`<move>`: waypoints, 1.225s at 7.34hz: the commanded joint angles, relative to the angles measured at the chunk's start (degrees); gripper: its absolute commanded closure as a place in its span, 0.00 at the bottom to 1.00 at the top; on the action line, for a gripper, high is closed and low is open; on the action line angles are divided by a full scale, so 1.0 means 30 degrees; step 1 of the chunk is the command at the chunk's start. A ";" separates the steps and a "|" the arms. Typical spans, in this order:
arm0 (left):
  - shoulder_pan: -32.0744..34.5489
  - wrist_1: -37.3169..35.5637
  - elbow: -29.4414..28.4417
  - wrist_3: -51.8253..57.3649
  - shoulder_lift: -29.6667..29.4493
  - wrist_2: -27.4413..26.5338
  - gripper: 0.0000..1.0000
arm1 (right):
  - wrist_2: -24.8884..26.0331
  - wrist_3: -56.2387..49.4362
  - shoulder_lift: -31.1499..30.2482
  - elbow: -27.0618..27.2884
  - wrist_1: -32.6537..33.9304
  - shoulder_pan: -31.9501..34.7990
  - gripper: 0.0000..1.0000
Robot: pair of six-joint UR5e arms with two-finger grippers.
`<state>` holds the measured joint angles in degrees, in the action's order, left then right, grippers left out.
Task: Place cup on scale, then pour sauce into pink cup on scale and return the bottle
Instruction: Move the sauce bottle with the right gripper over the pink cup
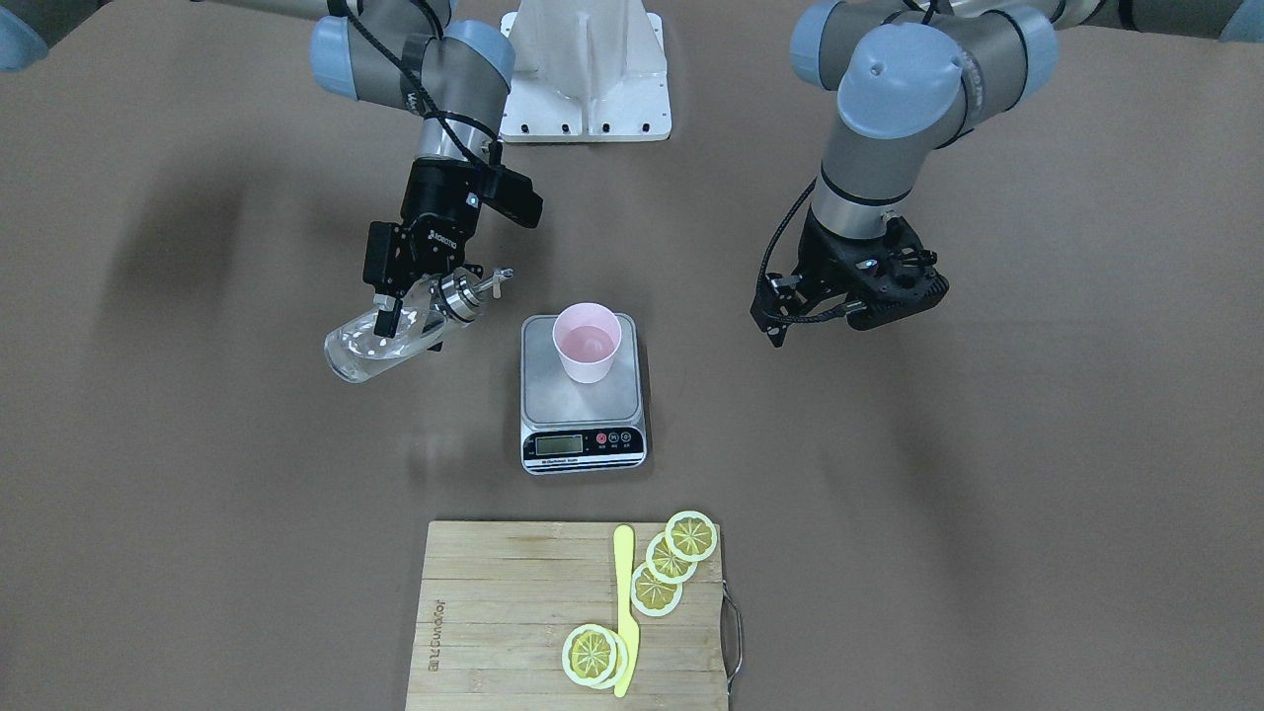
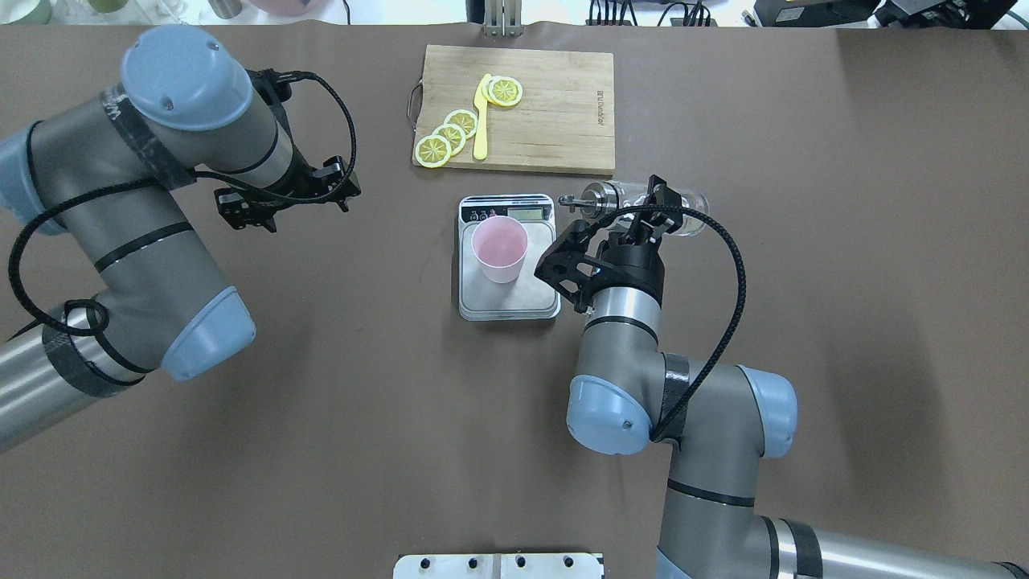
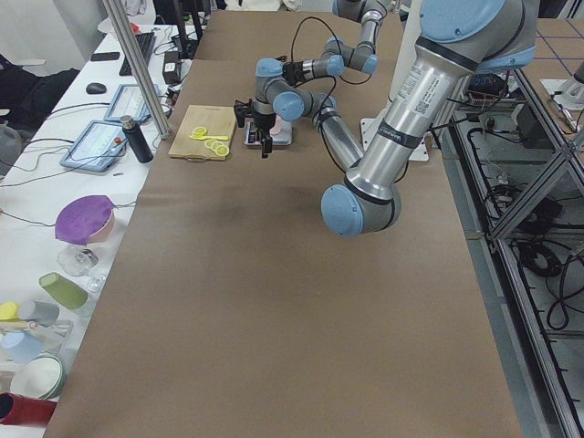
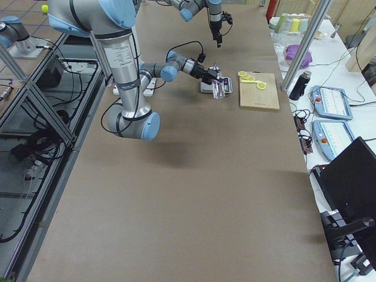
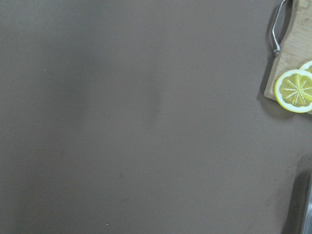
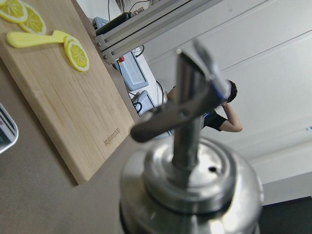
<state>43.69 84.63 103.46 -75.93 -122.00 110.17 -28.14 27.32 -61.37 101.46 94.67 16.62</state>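
Chrome pourer cap [image 6: 190, 180] fills the right wrist view, spout out of focus. Clear glass bottle [image 1: 360, 351] clamped in right claw [image 1: 387, 318], lying near horizontal above the worktop [image 1: 197, 494], colourless sauce [image 1: 341, 363] inside, spout aimed at the cup [image 1: 587, 346] but short of its rim. Pale pink cup upright on the scale [image 1: 583, 405] platform. left claw [image 1: 773, 328] on the scale's other side, well apart; it's wide open

The cup [image 2: 499, 248] stands on the scale [image 2: 524, 296]; beyond it lies the cutting board [image 2: 555, 121], with lemon slices [image 2: 450, 135] and a knife [image 2: 481, 121] on it. My right gripper [image 1: 393, 314] holds the bottle [image 1: 360, 351] sideways just right of the scale, spout toward the cup.
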 commanded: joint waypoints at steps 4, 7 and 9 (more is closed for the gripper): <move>0.0173 0.0061 -0.0267 0.0114 0.0034 -0.0014 0.02 | 0.3545 -0.3420 0.1001 -0.2087 0.0756 -0.0207 1.00; 0.0173 0.0061 -0.0355 0.0114 0.0063 -0.0014 0.02 | 0.4830 -0.4763 0.1707 -0.3289 0.0727 -0.0178 1.00; 0.0173 0.0090 -0.0443 0.0114 0.0092 -0.0014 0.02 | 0.5710 -0.6024 0.1737 -0.3611 0.0727 -0.0119 1.00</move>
<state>44.21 84.87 102.23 -75.59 -121.80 110.13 -13.13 11.55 -56.27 91.50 96.82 16.15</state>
